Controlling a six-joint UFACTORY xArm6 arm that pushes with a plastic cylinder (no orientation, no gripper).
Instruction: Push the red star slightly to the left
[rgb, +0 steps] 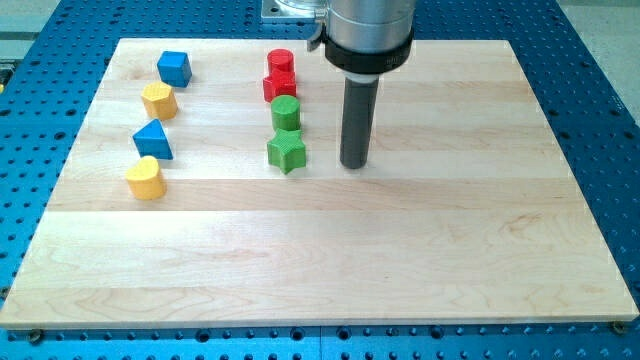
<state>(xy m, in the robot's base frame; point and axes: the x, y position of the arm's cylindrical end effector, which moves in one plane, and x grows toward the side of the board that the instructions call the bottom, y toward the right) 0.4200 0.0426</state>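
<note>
The red star (280, 86) lies near the view's top centre, just below a red cylinder (280, 62) and just above a green cylinder (286, 111). A green star (287, 152) lies below that. My tip (354, 164) rests on the board to the right of the green star, apart from it, and below and to the right of the red star. The dark rod rises from the tip to the arm's grey body at the view's top.
At the view's left stand a blue cube (174, 68), a yellow pentagon-like block (159, 101), a blue triangle (153, 140) and a yellow heart (146, 178). The wooden board (400, 260) lies on a blue perforated table.
</note>
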